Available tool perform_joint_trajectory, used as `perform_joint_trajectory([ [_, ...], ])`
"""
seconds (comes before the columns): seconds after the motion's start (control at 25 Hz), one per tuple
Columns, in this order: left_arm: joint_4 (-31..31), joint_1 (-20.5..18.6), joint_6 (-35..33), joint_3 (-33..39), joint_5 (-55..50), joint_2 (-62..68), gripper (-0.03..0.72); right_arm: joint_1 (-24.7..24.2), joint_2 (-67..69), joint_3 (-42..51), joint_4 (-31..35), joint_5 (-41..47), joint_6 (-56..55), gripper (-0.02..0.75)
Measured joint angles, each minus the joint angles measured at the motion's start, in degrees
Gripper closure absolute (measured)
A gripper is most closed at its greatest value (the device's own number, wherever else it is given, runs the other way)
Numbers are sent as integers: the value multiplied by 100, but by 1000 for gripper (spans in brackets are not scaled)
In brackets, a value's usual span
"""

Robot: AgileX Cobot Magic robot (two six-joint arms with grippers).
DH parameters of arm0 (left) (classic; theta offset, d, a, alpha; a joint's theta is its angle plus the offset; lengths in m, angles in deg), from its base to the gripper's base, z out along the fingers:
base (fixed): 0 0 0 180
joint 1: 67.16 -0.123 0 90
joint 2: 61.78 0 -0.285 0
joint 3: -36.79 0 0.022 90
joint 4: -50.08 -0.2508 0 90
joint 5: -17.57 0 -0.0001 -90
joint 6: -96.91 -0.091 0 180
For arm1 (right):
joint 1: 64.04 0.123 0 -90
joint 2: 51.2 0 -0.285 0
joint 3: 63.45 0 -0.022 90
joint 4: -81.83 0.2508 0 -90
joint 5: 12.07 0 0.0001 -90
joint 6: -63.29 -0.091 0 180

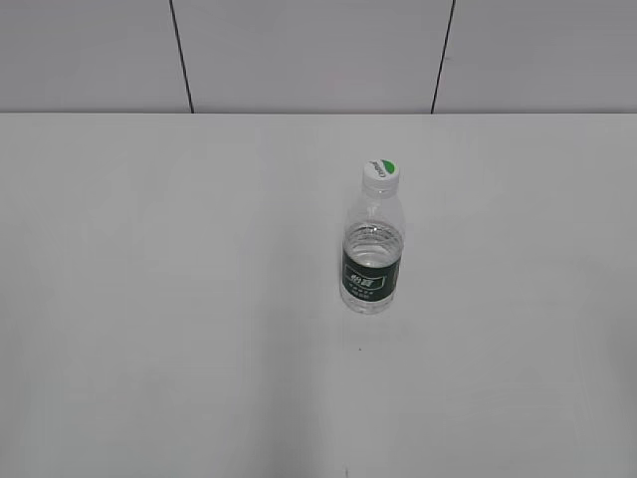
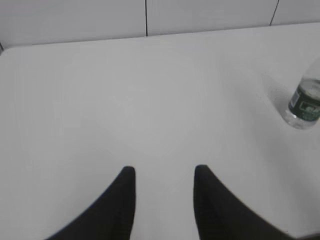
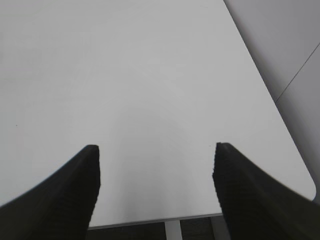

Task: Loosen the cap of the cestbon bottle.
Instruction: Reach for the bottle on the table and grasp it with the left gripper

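The cestbon bottle (image 1: pixel 374 254) stands upright on the white table, right of centre in the exterior view. It is clear plastic with a dark green label. Its white cap (image 1: pixel 380 174) with a green leaf mark sits on top. The bottle's lower part also shows at the right edge of the left wrist view (image 2: pixel 305 102); the cap is cut off there. My left gripper (image 2: pixel 165 172) is open and empty, well left of the bottle. My right gripper (image 3: pixel 156 150) is open and empty over bare table; the bottle is out of that view. Neither gripper shows in the exterior view.
The white table (image 1: pixel 149 299) ends at a grey panelled wall (image 1: pixel 299 50) at the back. The right wrist view shows the table's edge and rounded corner (image 3: pixel 310 187) with a table leg (image 3: pixel 172 230) below.
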Motion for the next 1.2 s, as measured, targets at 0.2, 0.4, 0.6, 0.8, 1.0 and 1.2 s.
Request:
perform_joint_trajectory([
  [0.2,0,0,-1,-384,1110,118,447,0,0,0,0,0,0,193],
  [0.4,129,0,-352,-456,2197,1059,447,0,0,-5,0,-13,0,193],
  [0.6,1028,0,-1335,-456,3502,2369,447,0,35,-17,0,-127,0,193],
  [0.8,1651,95,-2027,-456,4588,3762,447,0,258,-130,13,-127,0,193],
  [1.0,1628,748,-2468,-456,5839,5133,447,0,699,-276,30,-127,0,193],
  [1.2,1403,1704,-2503,-449,7068,6290,448,0,1281,-344,66,-131,0,193],
])
